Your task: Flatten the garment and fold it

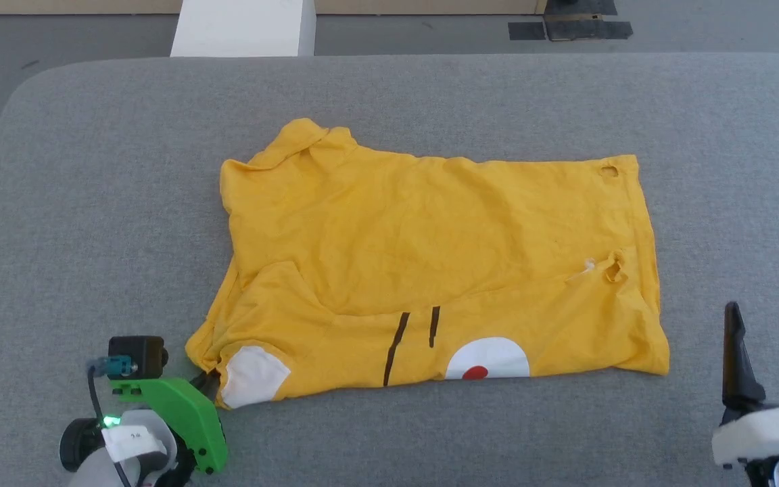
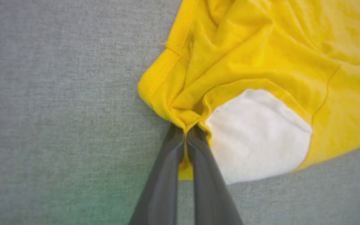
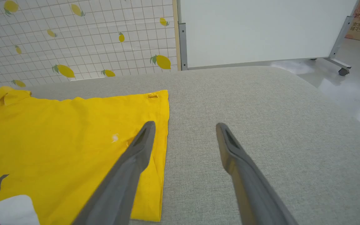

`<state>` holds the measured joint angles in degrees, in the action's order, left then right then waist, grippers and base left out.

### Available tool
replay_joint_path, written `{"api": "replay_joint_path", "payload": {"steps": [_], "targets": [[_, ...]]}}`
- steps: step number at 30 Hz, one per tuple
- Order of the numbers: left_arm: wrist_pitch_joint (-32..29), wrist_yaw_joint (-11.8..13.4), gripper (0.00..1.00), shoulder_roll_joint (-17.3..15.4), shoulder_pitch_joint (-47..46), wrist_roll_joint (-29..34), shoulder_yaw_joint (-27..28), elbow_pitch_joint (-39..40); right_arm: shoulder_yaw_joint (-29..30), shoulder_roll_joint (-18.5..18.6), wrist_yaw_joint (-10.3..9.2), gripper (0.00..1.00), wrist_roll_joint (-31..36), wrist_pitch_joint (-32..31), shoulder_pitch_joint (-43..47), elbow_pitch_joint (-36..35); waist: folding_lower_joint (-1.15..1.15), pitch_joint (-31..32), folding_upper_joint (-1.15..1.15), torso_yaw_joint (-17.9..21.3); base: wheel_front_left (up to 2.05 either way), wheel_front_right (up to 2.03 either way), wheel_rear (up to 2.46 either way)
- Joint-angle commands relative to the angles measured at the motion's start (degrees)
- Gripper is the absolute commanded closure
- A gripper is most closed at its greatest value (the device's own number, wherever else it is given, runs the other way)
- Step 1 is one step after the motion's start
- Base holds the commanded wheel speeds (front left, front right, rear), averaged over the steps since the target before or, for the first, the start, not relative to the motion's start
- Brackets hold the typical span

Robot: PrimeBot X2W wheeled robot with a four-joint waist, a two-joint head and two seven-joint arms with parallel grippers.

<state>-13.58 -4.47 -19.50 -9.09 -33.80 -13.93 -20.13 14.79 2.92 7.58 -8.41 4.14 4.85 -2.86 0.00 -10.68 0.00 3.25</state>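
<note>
1. The shirt [image 1: 430,257] lies mostly spread on the grey table [image 1: 78,169], with bare tabletop all round it.
2. The left gripper [image 2: 185,129] is clenched on the shirt's bunched near-left corner, beside the white patch [image 2: 255,134], probably to pull that corner flat.
3. The right gripper [image 1: 765,314] is released and empty just off the shirt's near-right corner, likely waiting to tug there.

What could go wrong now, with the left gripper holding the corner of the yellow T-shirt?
1. The left gripper pinches only a small bunched corner of the T-shirt; a pull may slip it free.
2. The right gripper is open beside the right edge, so a pull could drag the whole T-shirt instead of flattening it.
</note>
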Motion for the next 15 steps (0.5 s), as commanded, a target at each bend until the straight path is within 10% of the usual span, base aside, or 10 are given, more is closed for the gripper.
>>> {"api": "replay_joint_path", "payload": {"steps": [1, 15], "targets": [[0.73, 0.21, 1.0, 0.98, 1.14, -0.03, -0.36, 0.15, -0.22, -0.04, -0.09, 0.0, 0.68, -0.83, -1.86, -0.73, 0.0, -0.05, 0.0, -0.2, 0.0, 0.0, 0.0], [1.8, 1.67, 1.0, 1.49, 1.97, 0.68, -1.34, 7.22, -2.02, 1.19, -0.09, 0.0, 0.85, -31.9, -5.09, 2.24, 0.0, -3.46, 0.0, -3.41, 0.0, 0.0, 0.0]]}}
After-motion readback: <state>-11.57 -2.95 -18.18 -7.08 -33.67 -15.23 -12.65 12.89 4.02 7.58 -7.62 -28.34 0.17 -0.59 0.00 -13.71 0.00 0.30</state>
